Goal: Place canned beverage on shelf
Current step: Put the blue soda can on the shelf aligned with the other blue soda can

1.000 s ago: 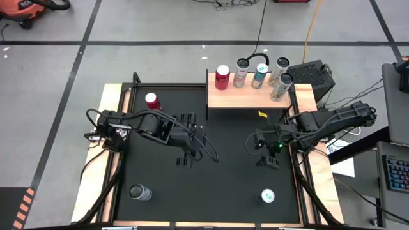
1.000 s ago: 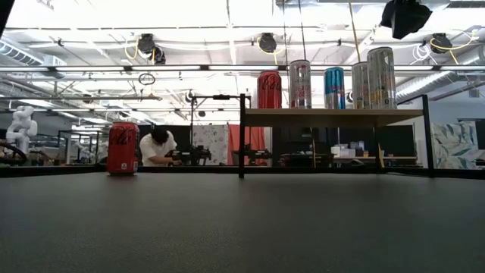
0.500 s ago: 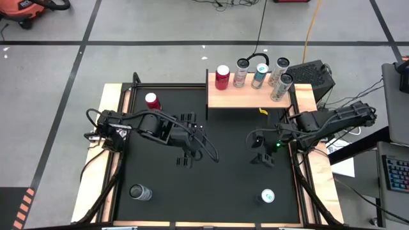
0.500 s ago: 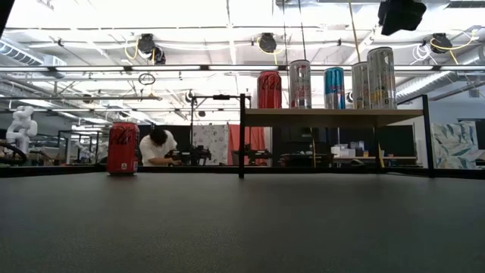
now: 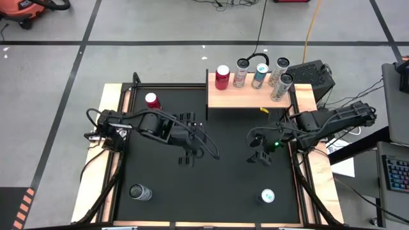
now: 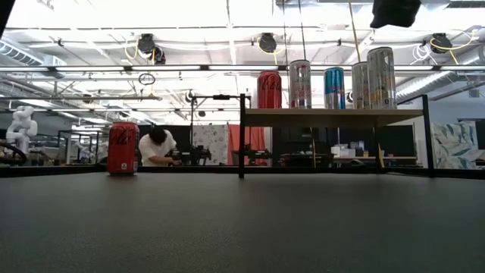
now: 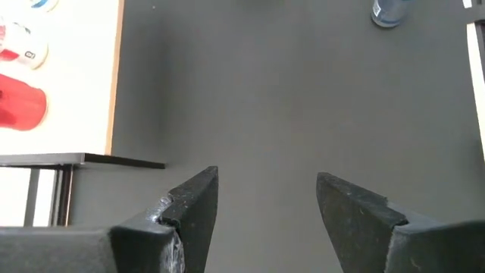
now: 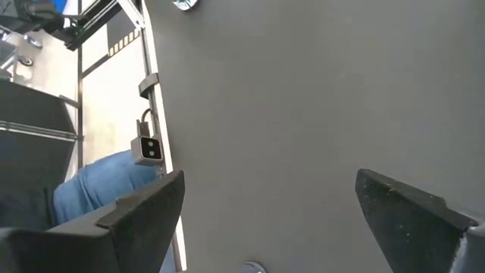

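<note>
Currently between cans: right pincer (image 5: 260,156) open, empty, mid-surface. Left pincer (image 5: 186,156) parted, idle. Shelf (image 5: 248,98) holds five. Next: reach can (image 5: 268,196) at near edge.

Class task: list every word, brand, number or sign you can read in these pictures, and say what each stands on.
None can be read.
Red can on the table: dark lettering, too blurred.
Cans on the shelf: print too small.
Tag on the table frame: marks illegible.
</note>
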Robot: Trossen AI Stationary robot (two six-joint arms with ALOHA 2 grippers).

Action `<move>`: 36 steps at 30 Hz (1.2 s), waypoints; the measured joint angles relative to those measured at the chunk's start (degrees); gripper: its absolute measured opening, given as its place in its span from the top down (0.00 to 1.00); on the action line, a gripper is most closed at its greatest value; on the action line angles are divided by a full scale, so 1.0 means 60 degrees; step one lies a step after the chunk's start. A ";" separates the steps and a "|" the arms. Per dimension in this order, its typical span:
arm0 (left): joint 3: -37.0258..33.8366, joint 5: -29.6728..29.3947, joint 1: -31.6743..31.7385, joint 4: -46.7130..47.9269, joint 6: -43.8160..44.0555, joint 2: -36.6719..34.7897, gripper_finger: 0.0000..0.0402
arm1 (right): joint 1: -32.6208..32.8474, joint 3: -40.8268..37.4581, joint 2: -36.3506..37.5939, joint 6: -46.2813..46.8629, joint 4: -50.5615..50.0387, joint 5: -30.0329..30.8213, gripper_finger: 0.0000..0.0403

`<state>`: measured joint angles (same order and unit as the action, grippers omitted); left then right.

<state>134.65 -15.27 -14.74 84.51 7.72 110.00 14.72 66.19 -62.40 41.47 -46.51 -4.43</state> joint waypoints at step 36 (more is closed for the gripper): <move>0.0000 0.0073 0.0270 0.0006 0.0184 0.0000 0.44 | 0.3211 0.0000 -0.0100 0.1220 -0.1006 0.0606 0.08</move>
<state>134.65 -14.83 -13.13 84.55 8.82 110.00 33.99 66.19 -63.00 48.79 -52.55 -0.79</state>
